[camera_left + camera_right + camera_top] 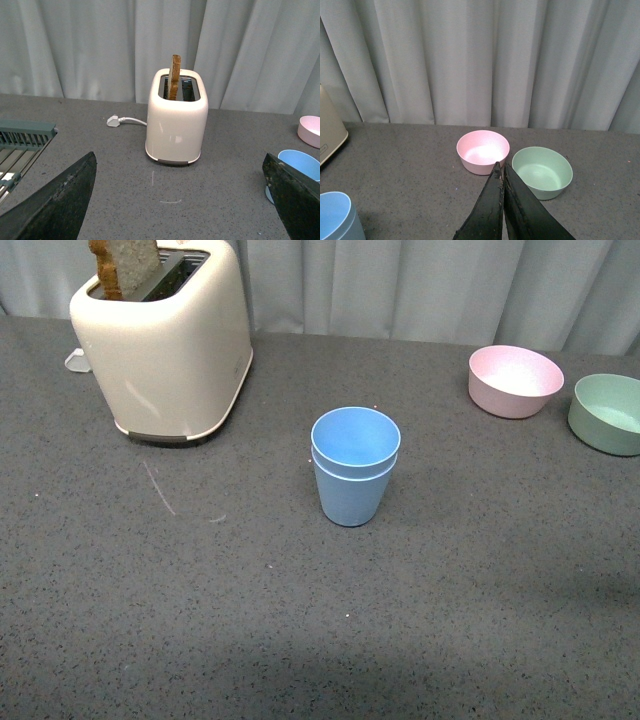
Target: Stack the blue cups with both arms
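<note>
Count: 2 blue cups (355, 468) nested; 2 bowls, pink (515, 381) and green (607, 413); 1 toaster (163, 340); 1 toast slice (124, 265).

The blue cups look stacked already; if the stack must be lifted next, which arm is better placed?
Probably the left. Its hand is open, with the blue cups just beside one finger. The right hand is shut and faces the pink bowl.

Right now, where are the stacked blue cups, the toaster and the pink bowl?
blue cups (353, 485): front view, on the outer cup's side wall.
toaster (175, 350): front view, on its cream front face.
pink bowl (510, 395): front view, on its outer wall below the rim.
</note>
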